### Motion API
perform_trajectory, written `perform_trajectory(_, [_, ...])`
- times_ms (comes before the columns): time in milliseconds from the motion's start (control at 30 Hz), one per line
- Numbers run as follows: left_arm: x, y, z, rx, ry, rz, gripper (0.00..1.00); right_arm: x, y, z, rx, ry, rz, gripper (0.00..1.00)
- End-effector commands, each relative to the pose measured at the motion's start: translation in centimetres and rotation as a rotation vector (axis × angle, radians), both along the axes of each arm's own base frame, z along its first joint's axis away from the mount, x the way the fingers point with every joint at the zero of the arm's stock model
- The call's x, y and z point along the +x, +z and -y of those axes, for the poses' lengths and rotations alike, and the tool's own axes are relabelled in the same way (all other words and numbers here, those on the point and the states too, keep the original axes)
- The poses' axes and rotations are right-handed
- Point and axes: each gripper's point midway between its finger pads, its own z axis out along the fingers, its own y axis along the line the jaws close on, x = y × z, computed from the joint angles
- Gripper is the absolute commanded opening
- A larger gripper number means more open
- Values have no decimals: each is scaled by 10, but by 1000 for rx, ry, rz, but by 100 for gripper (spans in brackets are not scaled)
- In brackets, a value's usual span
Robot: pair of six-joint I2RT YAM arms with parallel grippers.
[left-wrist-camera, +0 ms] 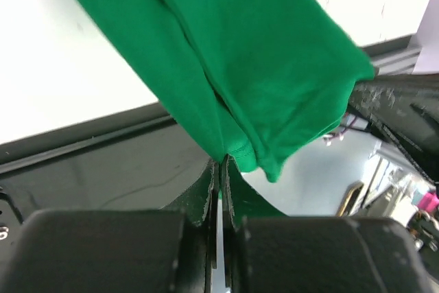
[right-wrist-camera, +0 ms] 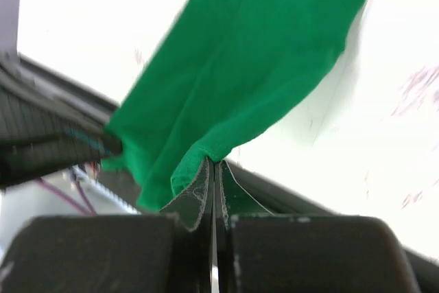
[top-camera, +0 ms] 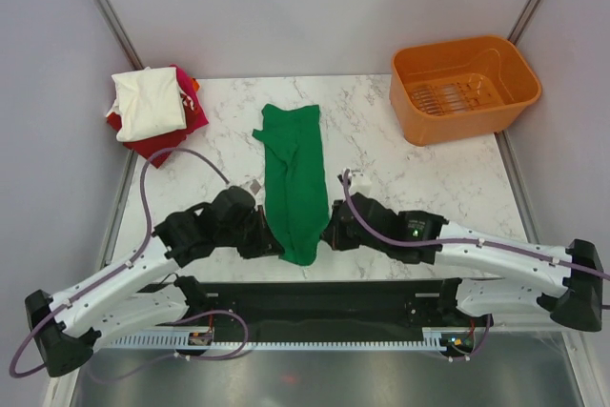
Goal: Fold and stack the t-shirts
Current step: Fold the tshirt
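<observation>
I've got the green shirt point(top-camera: 294, 178) pinched at both near corners.
From above, cloth hides my fingertips; wrist views show the left gripper point(left-wrist-camera: 221, 167) and right gripper point(right-wrist-camera: 211, 167) closed tight on its near hem. It lies lengthwise down the middle of the table point(top-camera: 429, 169), folded narrow.

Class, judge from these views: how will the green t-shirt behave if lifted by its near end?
Probably floppy: the green t-shirt sags in folds between the left gripper and right gripper. Likely light: thin hem pinches hold it.
</observation>
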Motion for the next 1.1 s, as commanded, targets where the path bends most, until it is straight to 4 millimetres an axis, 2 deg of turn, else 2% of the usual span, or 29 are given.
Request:
perform_trajectory(0, [31,24,-4,96,8,89,2,44,10,23,-144,-48,90,0])
perform_trajectory(67, [46,25,-5,141,5,96,2,58,11,24,-167,-49,93,0])
perform_trajectory(100, [62,33,-8,142,46,116,2,72,18,27,-173,-61,114,0])
perform_trajectory(167, [79,30,-13,172,51,111,2,86,21,24,-186,-61,120,0])
perform_trajectory(200, [95,36,-21,169,93,119,2,96,21,28,-205,-67,129,0])
perform_trajectory(267, [111,36,-25,171,85,128,2,111,20,24,-221,-66,127,0])
perform_trajectory(300, [125,38,-25,161,99,128,2,121,19,27,-227,-80,123,0])
perform_trajectory(500, [169,31,-19,199,74,112,2,162,11,21,-260,-68,119,0])
perform_trajectory(600, [187,28,-24,227,90,118,2,180,7,20,-274,-67,113,0])
perform_trajectory(633, [192,20,-24,240,88,96,2,185,7,19,-274,-65,114,0])
perform_trajectory(700, [201,18,-25,238,93,90,2,197,3,18,-283,-63,109,0])
perform_trajectory(800, [213,6,-30,262,113,74,2,209,-2,11,-281,-45,97,0])
perform_trajectory(833, [215,3,-32,268,116,70,2,211,-10,7,-286,-33,83,0])
perform_trajectory(933, [224,-6,-42,289,146,49,2,219,-11,2,-281,-24,79,0])
perform_trajectory(1067, [237,-15,-49,297,156,42,2,233,-28,-3,-297,-21,50,0])
